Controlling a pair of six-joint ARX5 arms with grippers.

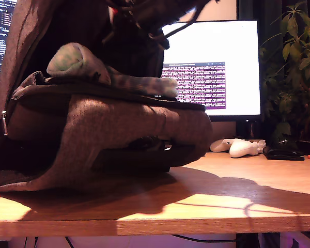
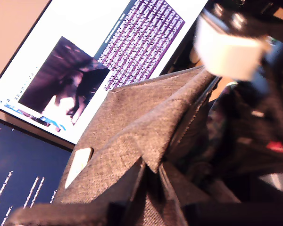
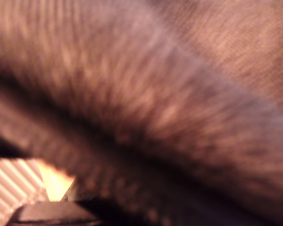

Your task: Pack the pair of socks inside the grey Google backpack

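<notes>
The grey Google backpack (image 1: 108, 124) lies on its side on the wooden table, its mouth open and its upper flap lifted at the exterior view's left. The pair of socks (image 1: 80, 61), pale with green blotches, rests on the rim of the opening and trails toward the exterior view's right. A dark arm (image 1: 144, 15) hangs above them; which arm it is does not show. In the first wrist view my first gripper (image 2: 153, 188) is shut on a fold of the backpack (image 2: 132, 127) near its white patch (image 2: 79, 165). The second wrist view is filled with blurred grey fabric (image 3: 155, 94), hiding the jaws.
A lit monitor (image 1: 217, 67) stands behind the backpack. White plastic controllers (image 1: 243, 148) and a flat black object (image 1: 283, 153) lie at the exterior view's right, under a leafy plant (image 1: 292, 77). The table's front edge (image 1: 196, 222) runs close to the camera.
</notes>
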